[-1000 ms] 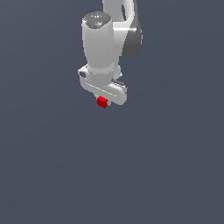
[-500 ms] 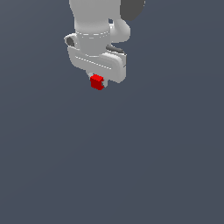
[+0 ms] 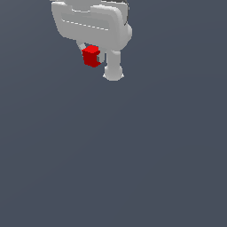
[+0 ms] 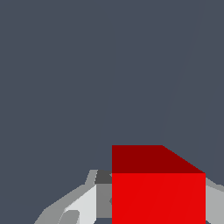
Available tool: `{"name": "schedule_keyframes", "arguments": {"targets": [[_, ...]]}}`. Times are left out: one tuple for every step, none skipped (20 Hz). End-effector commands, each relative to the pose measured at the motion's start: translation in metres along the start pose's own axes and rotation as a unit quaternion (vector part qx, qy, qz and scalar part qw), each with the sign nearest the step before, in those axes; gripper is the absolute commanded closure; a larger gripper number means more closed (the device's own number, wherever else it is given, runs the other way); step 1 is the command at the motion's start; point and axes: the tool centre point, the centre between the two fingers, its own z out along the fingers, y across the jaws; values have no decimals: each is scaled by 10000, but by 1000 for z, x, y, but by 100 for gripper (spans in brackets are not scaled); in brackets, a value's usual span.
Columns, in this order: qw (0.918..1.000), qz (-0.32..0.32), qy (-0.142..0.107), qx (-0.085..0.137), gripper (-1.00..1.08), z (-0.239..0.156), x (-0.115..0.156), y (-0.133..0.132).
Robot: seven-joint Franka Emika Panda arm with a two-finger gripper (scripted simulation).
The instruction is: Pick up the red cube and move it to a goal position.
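Observation:
The red cube [image 3: 91,56] hangs under the white hand near the top of the exterior view, held between the fingers of my gripper [image 3: 92,56], which is shut on it. In the wrist view the red cube [image 4: 157,192] fills the lower right, with a grey-white finger [image 4: 94,199] pressed against one side and a sliver of the other finger [image 4: 214,201] on the opposite side. No goal marker shows in either view.
A white rounded part of the arm [image 3: 113,71] sticks down beside the cube on the exterior view's right. A plain dark grey-blue surface [image 3: 133,168] fills everything else in view.
The hand with the cube in it has moved up and toward the exterior view's left, and now looks larger. The grip on the cube is unchanged.

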Motion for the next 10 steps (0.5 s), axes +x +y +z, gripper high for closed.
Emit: {"name": "schedule_keyframes", "arguments": {"targets": [[10000,-5,-5,-1,108,-18,2,1],[10000,-5,-5,-1,108,-24,3,1],[10000,-5,-5,-1,108,-30,4,1],[10000,-5,-5,-1,108,-35,4,2],[10000,-5,-5,-1,108,-39,5,2],[10000,-5,-5,-1,108,-44,6,2],[10000,-8,-5,0,108,-47,6,2],[10000,-8,-5,0,108,-51,7,2],[10000,-8,-5,0,108,-54,8,2],[10000,-8,-5,0,108,-57,8,2]]}}
